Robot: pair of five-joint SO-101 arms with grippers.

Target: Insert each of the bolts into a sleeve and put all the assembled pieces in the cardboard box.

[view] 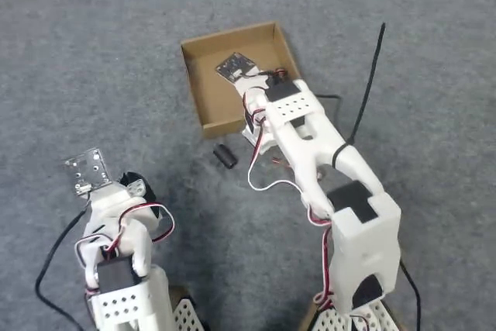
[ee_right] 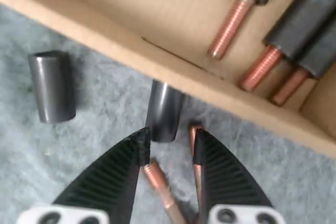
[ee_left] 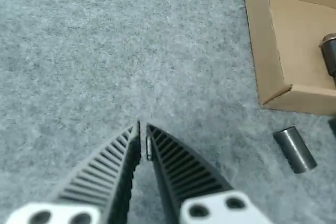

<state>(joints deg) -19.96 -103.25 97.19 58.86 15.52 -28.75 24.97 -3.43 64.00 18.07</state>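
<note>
Copper shows between my right hand's [ee_right: 170,142] parted fingers: one bolt [ee_right: 157,182] lies in the gap and a second bolt [ee_right: 195,140] lies along the other finger, neither gripped. A dark sleeve [ee_right: 165,111] lies just ahead of my fingertips, against the cardboard box [ee_right: 105,40]. Past that wall lie three assembled pieces [ee_right: 294,30]. Another sleeve [ee_right: 51,85] lies off to the side. My left hand [ee_left: 143,132] is closed on nothing, well short of the box.

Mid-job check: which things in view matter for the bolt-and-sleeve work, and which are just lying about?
Job: cardboard box; three assembled pieces inside it; two loose sleeves beside it; loose bolts at the right gripper.
Lying about: black cable; grey carpet.
</note>
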